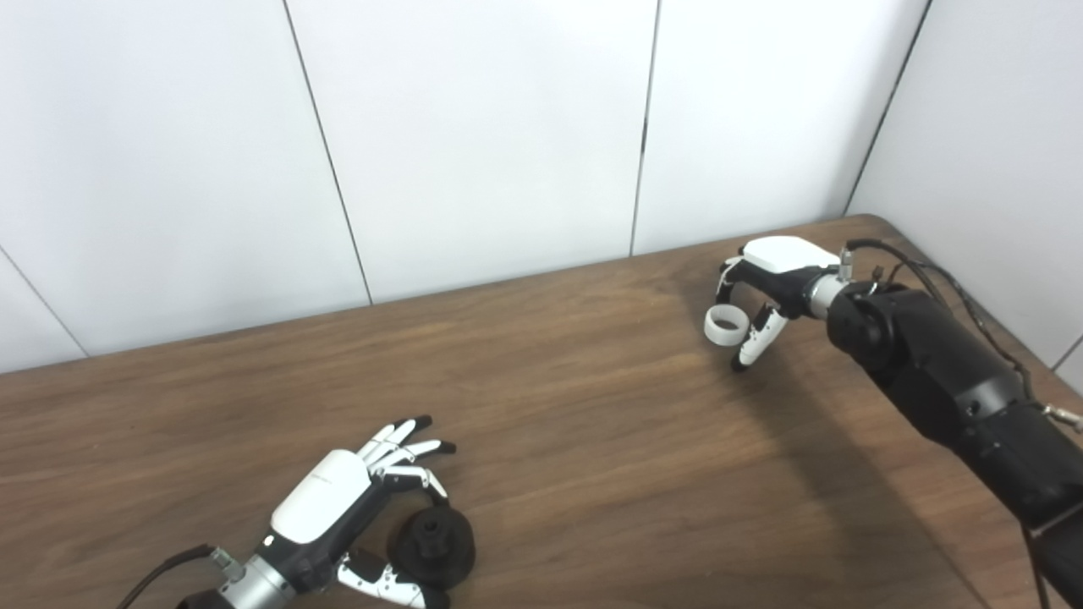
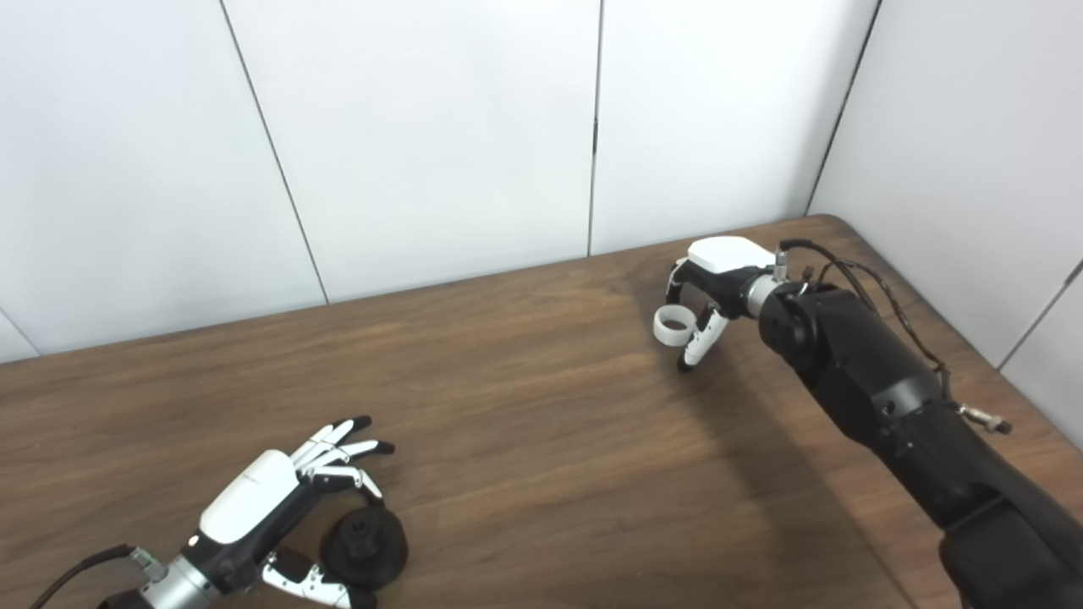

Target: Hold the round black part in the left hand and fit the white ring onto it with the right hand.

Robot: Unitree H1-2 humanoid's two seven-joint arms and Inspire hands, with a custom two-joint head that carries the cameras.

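The round black part (image 1: 433, 547) lies flat on the wooden table (image 1: 592, 440) near the front left, its small hub pointing up. My left hand (image 1: 338, 507) is beside it, open, with the thumb at the part's near edge and one curled finger at its far edge; the other fingers are stretched out. I cannot tell if it touches the part. My right hand (image 1: 766, 292) is at the far right, a little above the table, open beside the white ring (image 1: 726, 326), which is between thumb and fingers. The ring (image 2: 673, 326) is far from the black part (image 2: 364, 545).
White wall panels (image 1: 474, 144) stand close behind the table's far edge and along its right side. The table's rounded far right corner (image 1: 871, 222) is just behind my right hand. Cables (image 1: 948, 279) run along the right forearm.
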